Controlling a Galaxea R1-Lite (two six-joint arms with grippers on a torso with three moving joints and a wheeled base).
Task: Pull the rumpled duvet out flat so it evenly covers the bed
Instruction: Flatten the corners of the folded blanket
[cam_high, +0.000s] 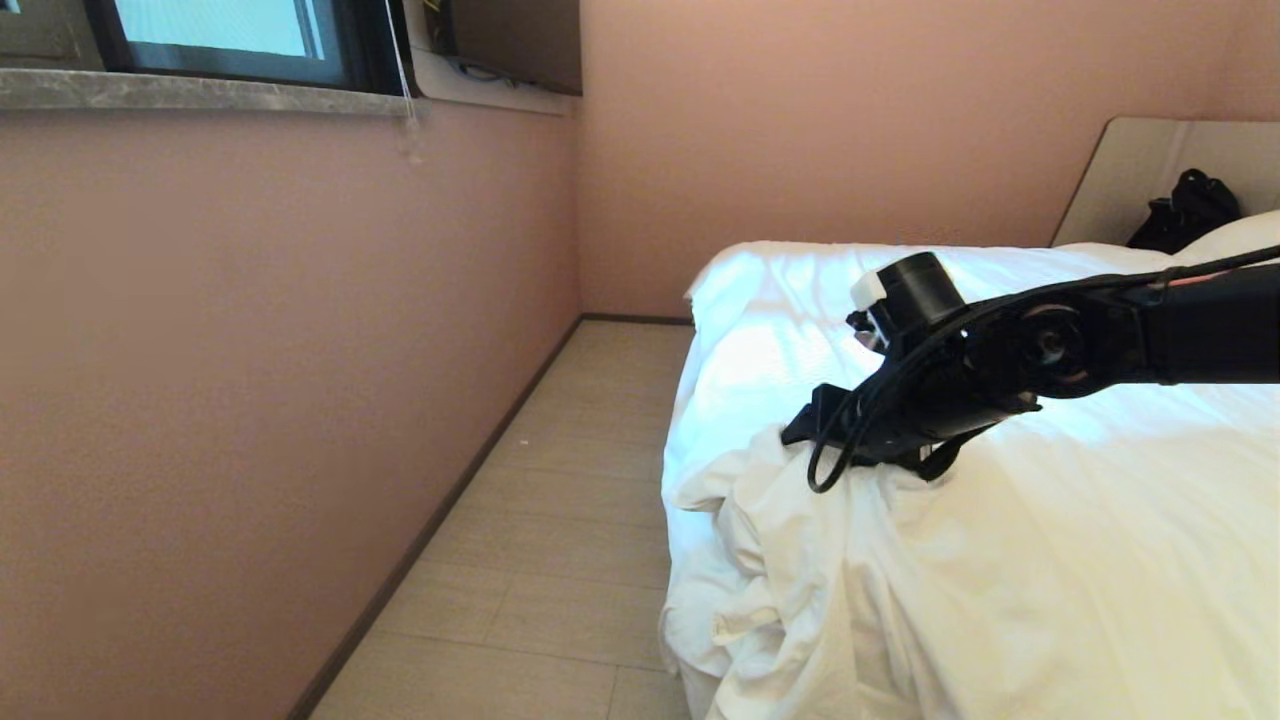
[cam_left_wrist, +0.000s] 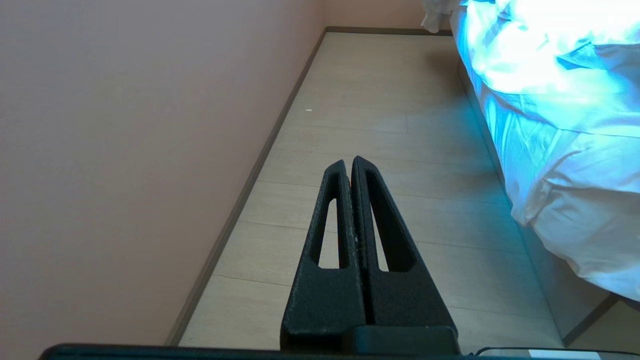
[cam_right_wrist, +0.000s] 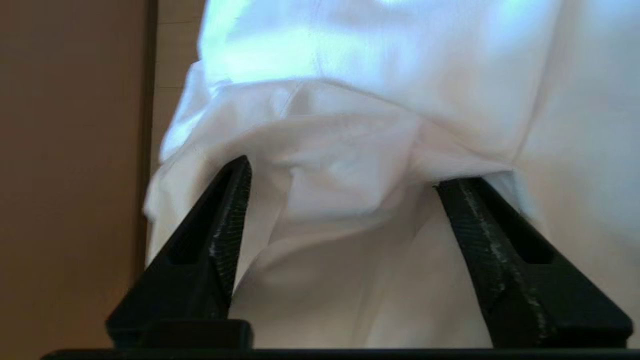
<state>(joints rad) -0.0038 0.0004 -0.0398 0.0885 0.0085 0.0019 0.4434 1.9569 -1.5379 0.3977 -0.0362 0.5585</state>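
The bed (cam_high: 1120, 450) is filling the right of the head view, its long axis running from the near corner back toward the beige headboard (cam_high: 1130, 180), with the pink wall (cam_high: 250, 400) and a strip of pale floor (cam_high: 560, 520) lying alongside it. The duvet (cam_high: 1000, 560) is lying on top of the bed, mostly smooth toward the headboard but bunching into a rumpled heap at the bed's near corner and spilling over the bed's edge toward the floor. A black bag-like item (cam_high: 1190, 210) and a pillow (cam_high: 1240, 235) are sitting by the headboard.

The right arm is reaching across the bed with the right gripper (cam_high: 800, 425) sitting on the rumpled heap. The right wrist view is showing what the head view hides: right gripper (cam_right_wrist: 345, 180) fingers (cam_right_wrist: 230, 210) spreading wide apart, a puffy fold of duvet (cam_right_wrist: 350, 165) bulging between them, nothing clamped.

The left gripper (cam_left_wrist: 350, 165) is showing only in its own wrist view, hanging over the floor (cam_left_wrist: 400, 125) beside the bed (cam_left_wrist: 565, 125), fingers pressed together, empty.
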